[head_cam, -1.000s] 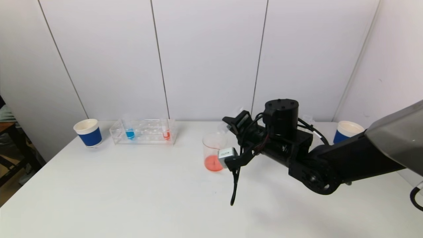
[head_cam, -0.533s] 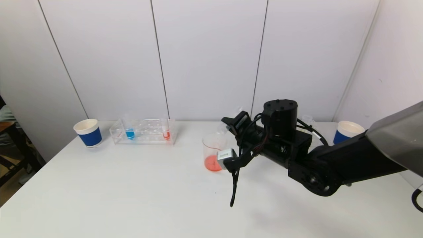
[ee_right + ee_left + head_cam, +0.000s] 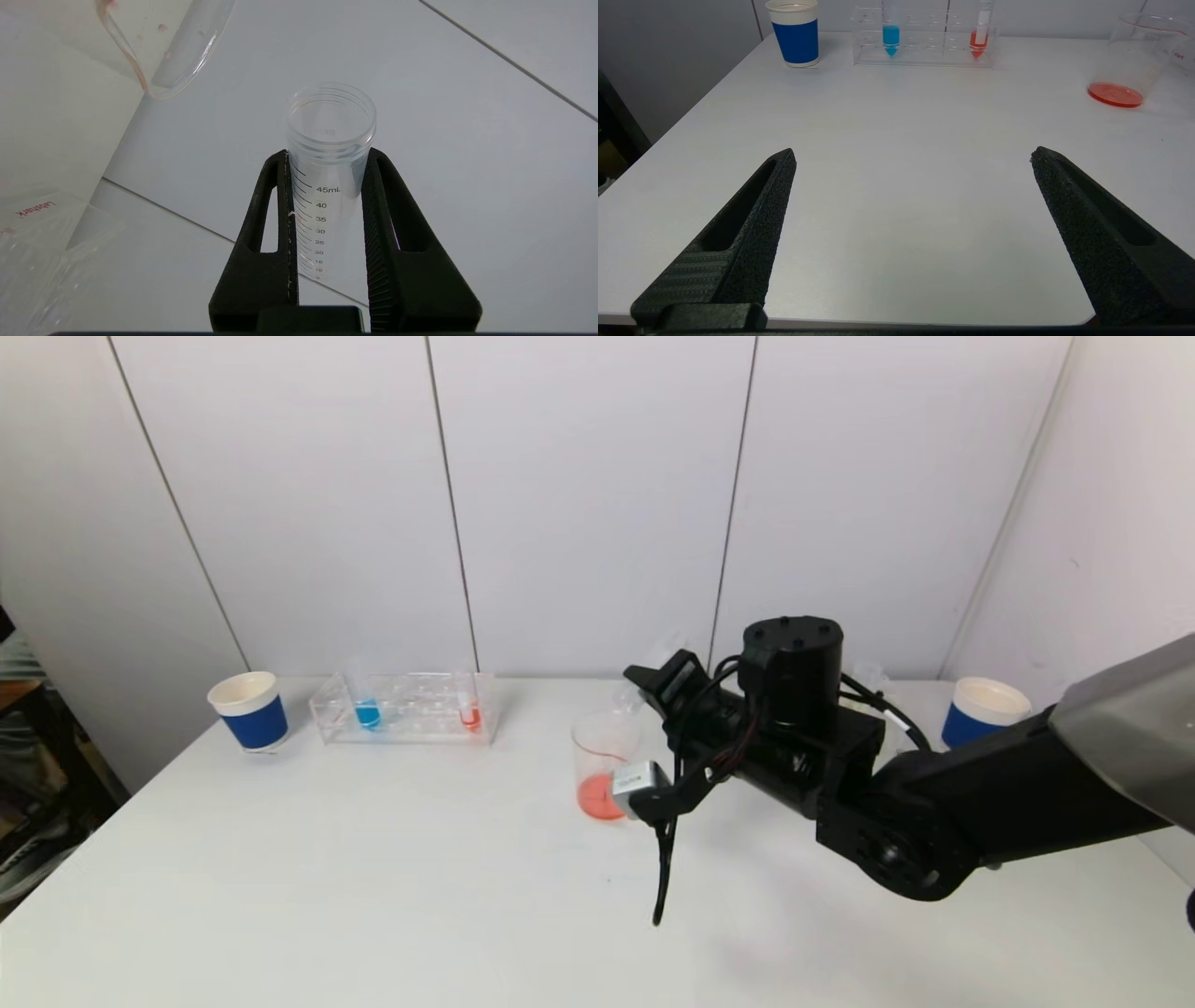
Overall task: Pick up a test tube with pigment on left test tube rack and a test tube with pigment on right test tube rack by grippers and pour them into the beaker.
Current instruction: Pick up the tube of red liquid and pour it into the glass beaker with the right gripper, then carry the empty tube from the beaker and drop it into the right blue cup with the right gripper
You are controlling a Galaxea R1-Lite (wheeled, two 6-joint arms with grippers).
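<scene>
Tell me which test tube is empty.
The clear tube gripped by the right gripper beside the beaker. The two in the left rack hold blue and red liquid.

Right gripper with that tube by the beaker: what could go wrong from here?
1. The right gripper clamps an emptied-looking tube close to the beaker; swinging away could clip its rim and spill the red liquid.
2. The left gripper is open and far from the left rack, so blue isn't poured.
</scene>
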